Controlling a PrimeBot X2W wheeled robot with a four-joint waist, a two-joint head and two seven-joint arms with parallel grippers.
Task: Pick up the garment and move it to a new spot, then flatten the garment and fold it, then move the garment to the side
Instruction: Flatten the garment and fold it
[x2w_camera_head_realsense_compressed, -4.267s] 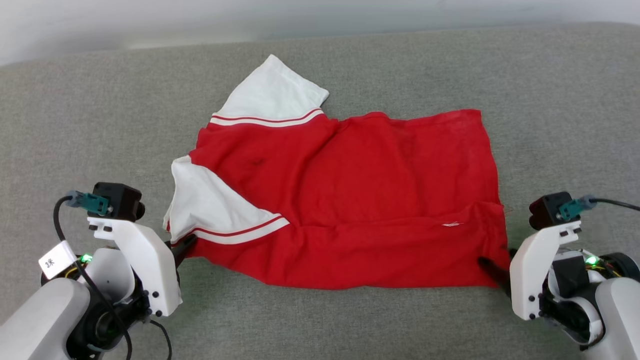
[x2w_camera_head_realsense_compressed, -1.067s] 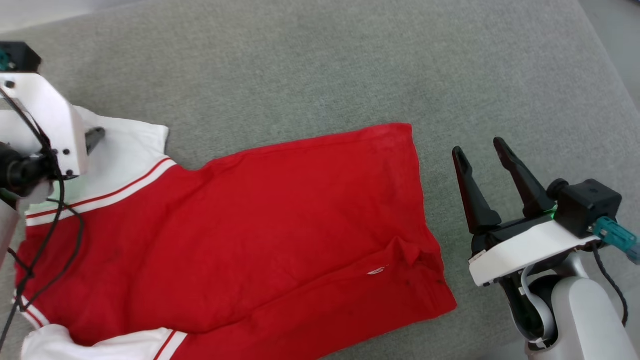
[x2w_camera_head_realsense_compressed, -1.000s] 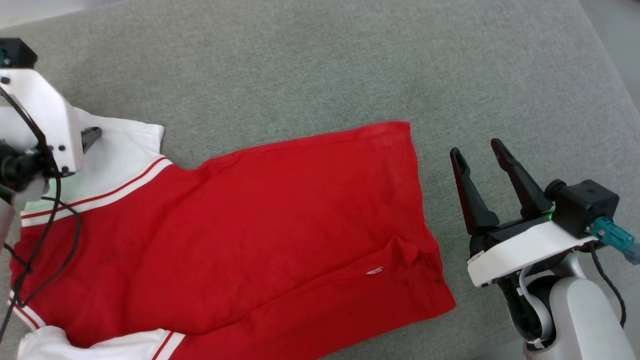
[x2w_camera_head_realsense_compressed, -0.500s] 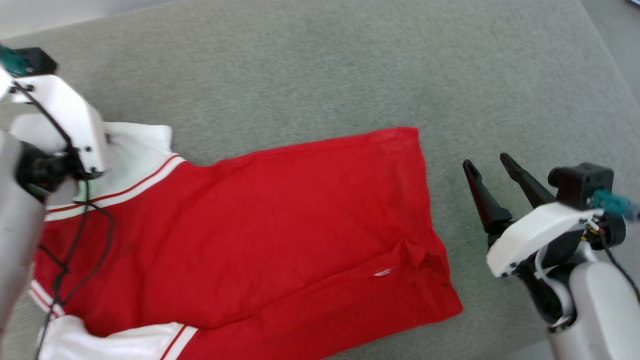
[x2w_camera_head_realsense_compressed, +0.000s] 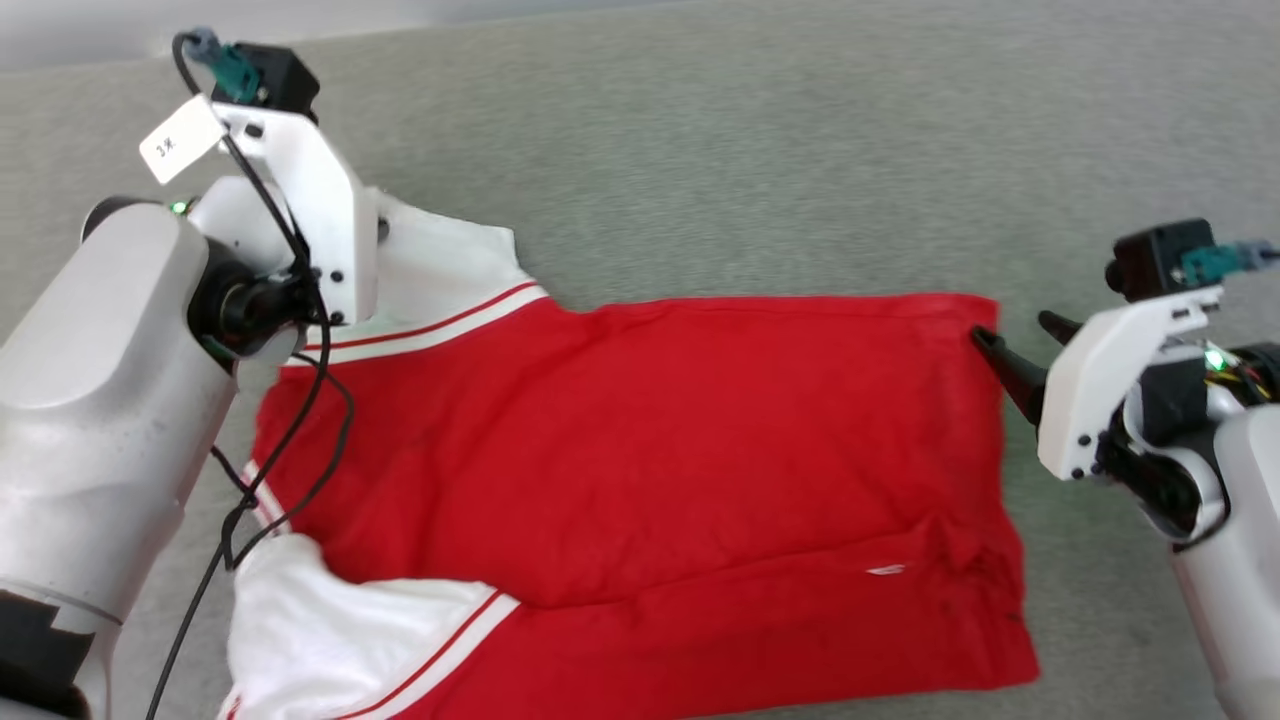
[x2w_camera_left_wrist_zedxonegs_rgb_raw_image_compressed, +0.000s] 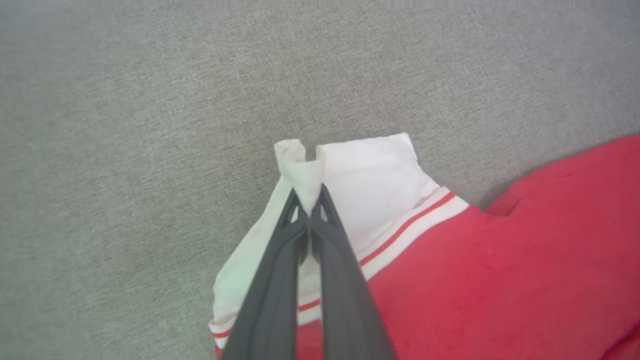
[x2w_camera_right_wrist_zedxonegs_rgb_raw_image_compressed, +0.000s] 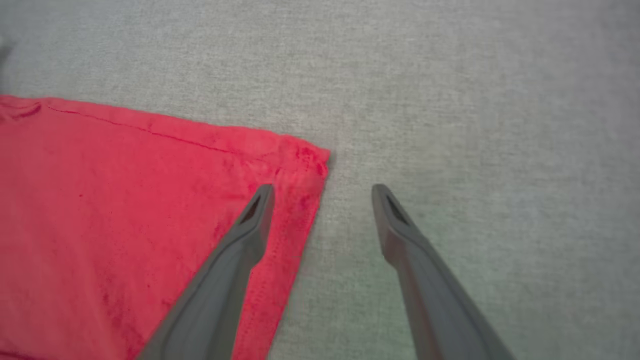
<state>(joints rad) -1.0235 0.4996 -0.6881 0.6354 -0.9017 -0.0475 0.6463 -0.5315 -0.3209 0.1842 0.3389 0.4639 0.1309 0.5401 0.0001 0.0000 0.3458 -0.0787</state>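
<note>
I saw the garment (x2w_camera_head_realsense_compressed: 640, 450) spread flat on the grey fabric surface (x2w_camera_head_realsense_compressed: 760, 150), with its red body across the middle and its white sleeves toward the robot's left. The left gripper (x2w_camera_left_wrist_zedxonegs_rgb_raw_image_compressed: 310, 197) was clamped on the far white sleeve (x2w_camera_left_wrist_zedxonegs_rgb_raw_image_compressed: 370, 175); a tuft of white cloth was pinched between its fingertips and stood up past them. The right gripper (x2w_camera_right_wrist_zedxonegs_rgb_raw_image_compressed: 322, 192) stood wide and held nothing. It straddled the garment's far hem corner (x2w_camera_right_wrist_zedxonegs_rgb_raw_image_compressed: 305, 160), one finger over red cloth, the other over bare grey surface.
</note>
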